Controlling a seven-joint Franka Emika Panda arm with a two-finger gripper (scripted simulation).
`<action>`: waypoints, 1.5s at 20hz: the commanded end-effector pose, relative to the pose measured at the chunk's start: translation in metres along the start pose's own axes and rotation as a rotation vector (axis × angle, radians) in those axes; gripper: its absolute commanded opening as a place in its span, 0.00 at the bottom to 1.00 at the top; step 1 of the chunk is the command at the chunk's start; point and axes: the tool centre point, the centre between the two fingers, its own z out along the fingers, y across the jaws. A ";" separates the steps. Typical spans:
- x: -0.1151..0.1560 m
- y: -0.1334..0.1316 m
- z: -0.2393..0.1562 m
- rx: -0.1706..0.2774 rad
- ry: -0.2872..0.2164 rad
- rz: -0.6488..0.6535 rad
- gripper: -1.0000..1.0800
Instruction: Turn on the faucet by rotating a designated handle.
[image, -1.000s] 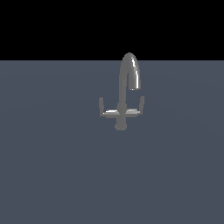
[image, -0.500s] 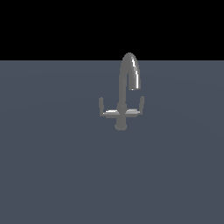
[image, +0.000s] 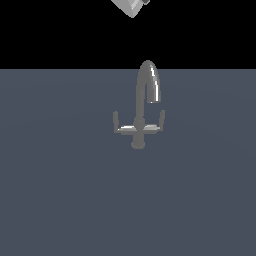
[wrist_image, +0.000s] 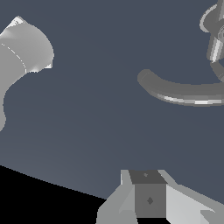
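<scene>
Looked down on a flat blue-grey tabletop, with black beyond its edge. Caught the faucet only in part: the curved grey spout with a bright glint along it, and the base and crossbar cut off by the frame. Showed a pale grey arm part and a blocky gripper finger, clear of the faucet.
</scene>
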 end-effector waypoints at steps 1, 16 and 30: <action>0.004 0.009 0.001 0.002 -0.042 -0.079 0.00; 0.035 0.064 0.006 0.055 -0.272 -0.542 0.00; 0.075 0.112 0.012 0.157 -0.460 -0.959 0.00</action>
